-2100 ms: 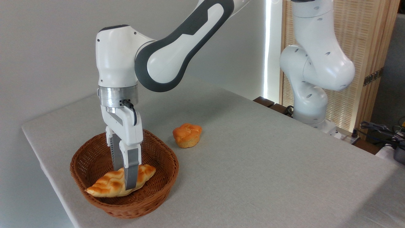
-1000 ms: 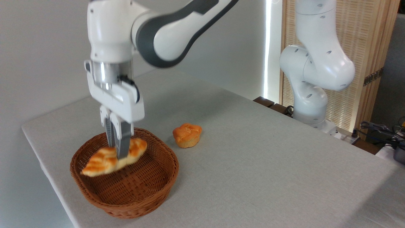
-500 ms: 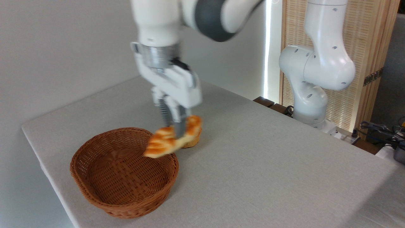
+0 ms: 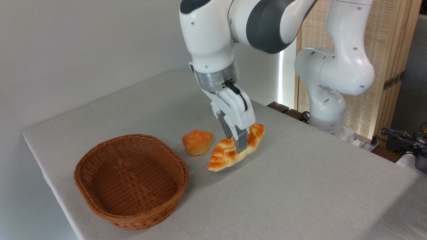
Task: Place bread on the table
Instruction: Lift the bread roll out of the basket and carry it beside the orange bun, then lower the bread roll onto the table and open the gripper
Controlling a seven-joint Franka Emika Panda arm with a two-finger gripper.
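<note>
Golden bread (image 4: 227, 154) | clamped mid-length in claw (image 4: 237, 144) | seemingly above table (image 4: 300, 186)

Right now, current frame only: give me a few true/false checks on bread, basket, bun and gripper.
1. The gripper is shut on the bread. True.
2. The bread lies inside the basket. False: it is outside the basket, over the table, to the right of the bun.
3. The basket has nothing in it. True.
4. The bun is held by the gripper. False: it sits on the table by itself, between the basket and the bread.
5. The bread is tilted, its left end lower. True.
6. The basket is tipped on its side. False: it stands upright.
</note>
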